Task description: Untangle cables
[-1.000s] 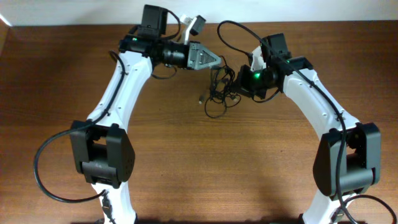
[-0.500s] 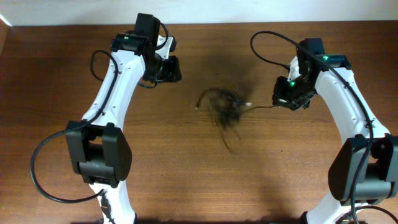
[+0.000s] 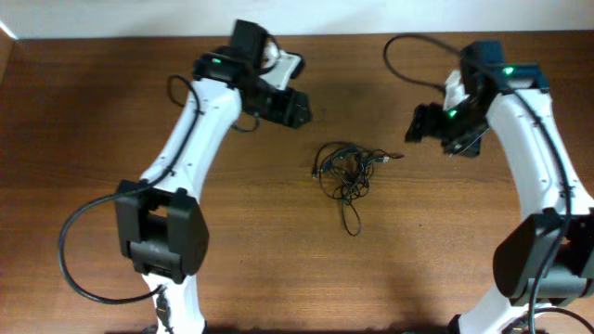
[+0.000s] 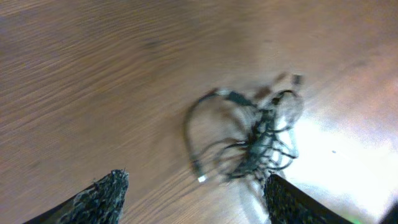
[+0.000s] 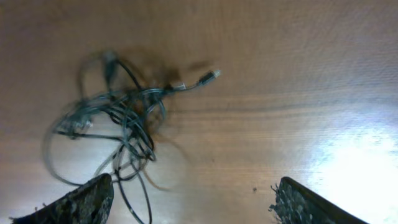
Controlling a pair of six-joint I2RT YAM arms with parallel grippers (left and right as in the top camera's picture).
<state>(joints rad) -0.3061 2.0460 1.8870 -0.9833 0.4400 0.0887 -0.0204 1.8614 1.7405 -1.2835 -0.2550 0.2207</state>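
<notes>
Currently both sets of jaws are seen spread wide with nothing between them. The left gripper (image 3: 295,109) is held off the far-left side of the tangle. The right gripper (image 3: 419,123) is held off its far-right side. Neither touches a cord.

The cables (image 3: 348,172) are found in one knotted clump near the middle of the bench (image 3: 111,111), lying flat on the wood.

Lie of the clump:
- Long axis is judged to run roughly from the far edge toward the near edge, set by a loose loop (image 3: 351,223) that trails out toward the near edge.
- A silvery-tipped plug (image 5: 210,76) is pointed away from the knot toward the right edge.
- Strand crossings inside the knot cannot be read; both wrist views are blurred.

Risks noted:
- If several strands are pinched together, the knot is likely to be drawn tighter rather than loosened.
- If only one side is pulled, the whole light clump may be dragged across the bench instead of being opened.
- Thin cord may be lost from the fingers on a shallow pinch.
</notes>
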